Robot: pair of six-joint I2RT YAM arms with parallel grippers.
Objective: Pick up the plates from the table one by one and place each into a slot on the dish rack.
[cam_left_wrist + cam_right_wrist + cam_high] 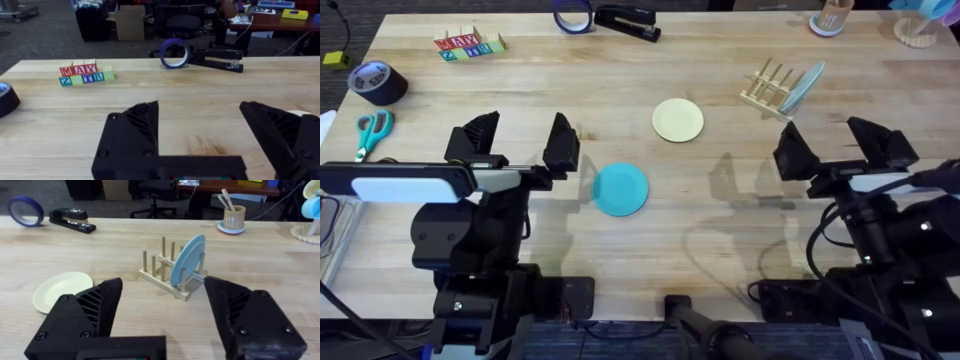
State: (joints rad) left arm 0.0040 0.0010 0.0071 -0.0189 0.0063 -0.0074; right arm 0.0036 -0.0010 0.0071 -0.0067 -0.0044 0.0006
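In the dish rack (772,88), far right on the table (740,210), one pale blue plate (187,260) stood on edge between the pegs. A cream plate (678,120) and a turquoise plate (620,189) lay flat mid-table, apart. The left gripper (520,140) and the right gripper (835,142) hung spread, holding nothing.

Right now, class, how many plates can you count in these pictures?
3: a turquoise plate flat by the left gripper, a cream plate flat mid-table, and a light blue plate upright in the dish rack.
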